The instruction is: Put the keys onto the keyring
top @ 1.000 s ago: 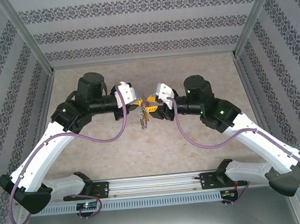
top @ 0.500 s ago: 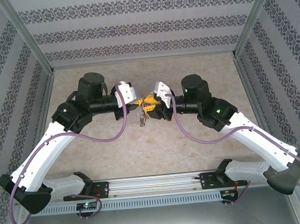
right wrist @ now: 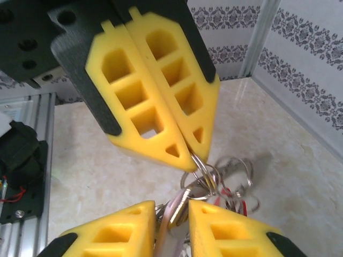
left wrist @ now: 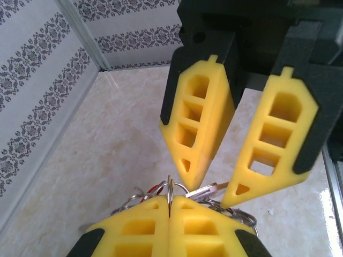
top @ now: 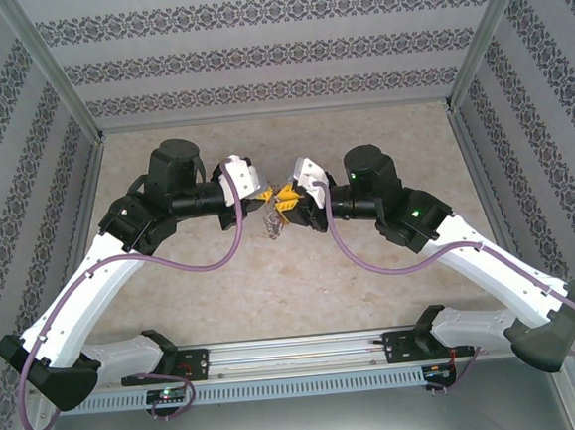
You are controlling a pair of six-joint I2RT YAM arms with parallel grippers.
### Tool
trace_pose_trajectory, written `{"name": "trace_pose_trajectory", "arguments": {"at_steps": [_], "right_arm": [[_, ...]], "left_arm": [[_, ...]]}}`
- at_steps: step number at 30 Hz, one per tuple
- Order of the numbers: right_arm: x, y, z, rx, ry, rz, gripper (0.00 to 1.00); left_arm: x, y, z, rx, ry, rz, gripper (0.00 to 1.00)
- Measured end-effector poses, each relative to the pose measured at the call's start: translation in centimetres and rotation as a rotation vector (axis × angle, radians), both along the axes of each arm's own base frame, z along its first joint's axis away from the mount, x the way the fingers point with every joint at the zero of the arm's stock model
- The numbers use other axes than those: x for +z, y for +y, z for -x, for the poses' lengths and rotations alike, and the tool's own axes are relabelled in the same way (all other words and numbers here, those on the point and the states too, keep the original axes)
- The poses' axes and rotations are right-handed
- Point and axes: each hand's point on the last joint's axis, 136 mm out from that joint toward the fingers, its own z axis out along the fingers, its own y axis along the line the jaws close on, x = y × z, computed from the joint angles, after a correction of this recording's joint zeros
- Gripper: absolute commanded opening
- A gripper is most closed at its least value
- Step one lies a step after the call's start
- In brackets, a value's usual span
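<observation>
Left wrist camera: my left fingers (left wrist: 163, 211) are pressed flat together, pinching the thin grey keyring (left wrist: 169, 188) edge-on at their very tips. Small silvery keys (left wrist: 134, 201) and a red piece (left wrist: 155, 187) bunch on the ring just beyond them.

On the right wrist camera, my right fingers (right wrist: 201, 217) stand a narrow gap apart, with a pale loose key (right wrist: 172, 214) between them. It sits close against both inner faces, but I cannot tell whether they truly pinch it. Its upper end lies just beside the ring, below the left fingertips.

From the top camera, both sets of fingers meet tip to tip, with the bunch hanging beneath them over the marbled desk (top: 372, 278), between its middle and its far edge.
</observation>
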Motion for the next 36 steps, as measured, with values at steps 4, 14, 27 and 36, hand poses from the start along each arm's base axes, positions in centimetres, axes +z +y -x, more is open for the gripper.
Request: {"name": "trace_pose_trajectory", "arguments": {"at_steps": [4,14,27,36], "right_arm": [[-1.0,-0.6,-0.8,-0.037,-0.004,0.026,0.06],[-1.2,-1.1,-1.3,-0.057,-0.005,0.035,0.0],[-1.7,0.0,-1.9,-0.021,0.036,0.048,0.0],[-1.7,0.3,-1.5,0.015,0.076,0.062,0.14]], "left_arm": [[0.2,-0.1,0.0,-0.005,-0.006,0.009,0.0],[0.7,0.0,0.0,-0.013,0.008,0.045,0.0],[0.6,0.1,0.4,-0.037,0.04,0.086,0.0],[0.7,0.3,0.4,-0.034,0.047,0.107,0.0]]}}
